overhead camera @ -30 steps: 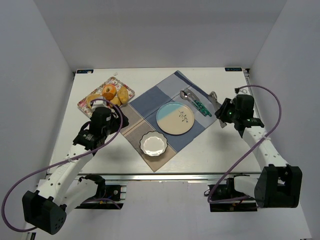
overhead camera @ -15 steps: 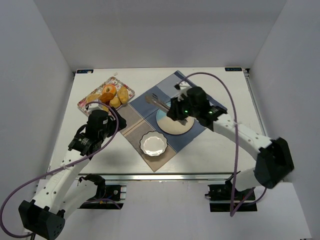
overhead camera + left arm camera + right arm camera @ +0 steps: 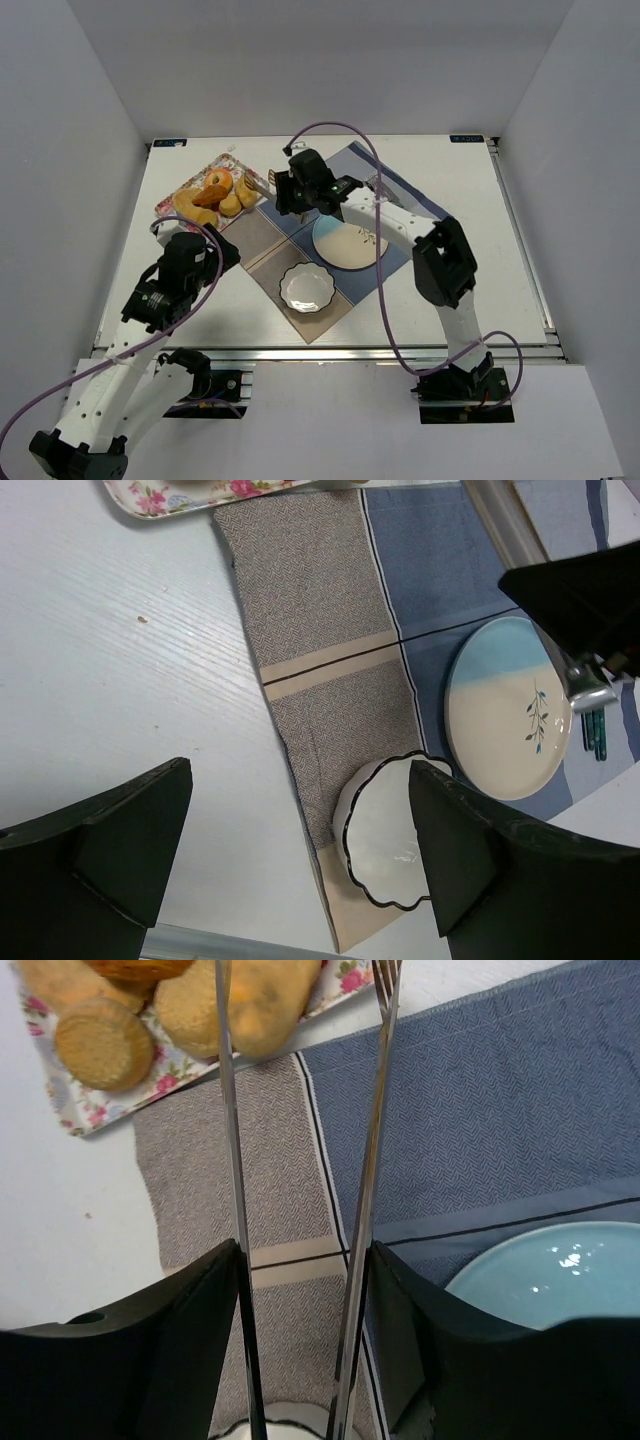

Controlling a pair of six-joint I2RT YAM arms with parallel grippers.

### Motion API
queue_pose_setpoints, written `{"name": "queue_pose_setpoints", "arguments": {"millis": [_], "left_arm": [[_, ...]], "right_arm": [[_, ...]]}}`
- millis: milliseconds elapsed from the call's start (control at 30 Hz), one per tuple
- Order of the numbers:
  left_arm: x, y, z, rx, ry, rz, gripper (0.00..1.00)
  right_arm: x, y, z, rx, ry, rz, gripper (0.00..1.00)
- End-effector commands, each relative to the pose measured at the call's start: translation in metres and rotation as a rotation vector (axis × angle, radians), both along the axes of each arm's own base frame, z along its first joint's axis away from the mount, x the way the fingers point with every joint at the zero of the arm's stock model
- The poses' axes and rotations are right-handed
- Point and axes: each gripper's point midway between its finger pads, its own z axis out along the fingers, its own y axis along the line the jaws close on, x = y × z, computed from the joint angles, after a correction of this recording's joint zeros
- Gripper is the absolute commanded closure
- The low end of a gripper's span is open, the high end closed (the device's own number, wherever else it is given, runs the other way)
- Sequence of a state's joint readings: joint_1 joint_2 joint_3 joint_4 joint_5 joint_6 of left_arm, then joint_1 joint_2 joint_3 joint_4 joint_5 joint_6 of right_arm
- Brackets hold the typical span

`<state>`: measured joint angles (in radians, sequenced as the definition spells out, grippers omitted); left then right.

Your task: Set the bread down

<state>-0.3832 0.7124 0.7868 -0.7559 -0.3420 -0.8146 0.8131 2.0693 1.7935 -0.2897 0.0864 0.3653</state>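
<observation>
The bread lies on a floral tray [image 3: 262, 182] at the far left: a golden-brown loaf [image 3: 246, 190] [image 3: 262, 1005] and a small round bun [image 3: 230, 204] [image 3: 100, 1028]. My right gripper [image 3: 290, 192] [image 3: 303, 1250] holds metal tongs [image 3: 368, 1160], which point at the tray. The tongs' two arms stand apart. One crosses the loaf and the other runs just right of it, and their tips pass out of the right wrist view. My left gripper [image 3: 222, 250] [image 3: 298, 780] hangs open over the table, nearer than the tray, holding nothing.
An orange doughnut [image 3: 218, 183] and a tan croissant [image 3: 185, 205] share the tray. On a patchwork cloth [image 3: 310, 600] stand a blue-and-cream plate [image 3: 345, 240] [image 3: 505, 720] and a scalloped white bowl [image 3: 305, 288] [image 3: 385, 850]. Teal-handled cutlery [image 3: 592, 730] lies beyond the plate.
My right arm has swung from the table's right side across the plate to the tray, carrying the tongs, whose arms now stand wider apart. My left arm has drawn back toward the near edge.
</observation>
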Motion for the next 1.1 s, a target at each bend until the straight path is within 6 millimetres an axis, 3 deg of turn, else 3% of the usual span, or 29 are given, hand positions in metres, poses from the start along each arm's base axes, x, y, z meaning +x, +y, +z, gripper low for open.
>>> {"name": "queue_pose_setpoints", "arguments": {"millis": [0, 67, 233, 667, 833, 867, 1000, 1067], "left_arm": [[-0.005, 0.008, 0.008, 0.005, -0.017, 0.036, 0.02], [-0.006, 0.008, 0.007, 0.006, -0.015, 0.033, 0.02], [-0.006, 0.008, 0.003, 0.010, -0.006, 0.032, 0.02], [-0.005, 0.008, -0.002, 0.013, -0.002, 0.031, 0.02], [-0.005, 0.008, -0.001, 0.014, -0.003, 0.036, 0.02], [-0.005, 0.009, -0.001, 0.015, -0.003, 0.035, 0.02], [-0.005, 0.009, -0.002, 0.016, 0.000, 0.038, 0.02], [-0.005, 0.009, -0.001, 0.016, -0.001, 0.039, 0.02]], "right_arm": [[0.015, 0.014, 0.014, 0.017, -0.004, -0.053, 0.42], [0.014, 0.027, 0.000, 0.008, 0.018, -0.027, 0.41], [0.008, 0.054, -0.007, 0.039, 0.023, 0.041, 0.41], [0.005, 0.066, -0.031, 0.056, 0.084, 0.040, 0.42], [0.011, 0.061, -0.022, 0.061, 0.068, -0.012, 0.59], [0.011, 0.060, -0.017, 0.065, 0.063, -0.017, 0.66], [0.012, 0.053, 0.002, 0.087, 0.024, -0.043, 0.73], [0.010, 0.049, 0.023, 0.117, -0.007, -0.046, 0.76]]}}
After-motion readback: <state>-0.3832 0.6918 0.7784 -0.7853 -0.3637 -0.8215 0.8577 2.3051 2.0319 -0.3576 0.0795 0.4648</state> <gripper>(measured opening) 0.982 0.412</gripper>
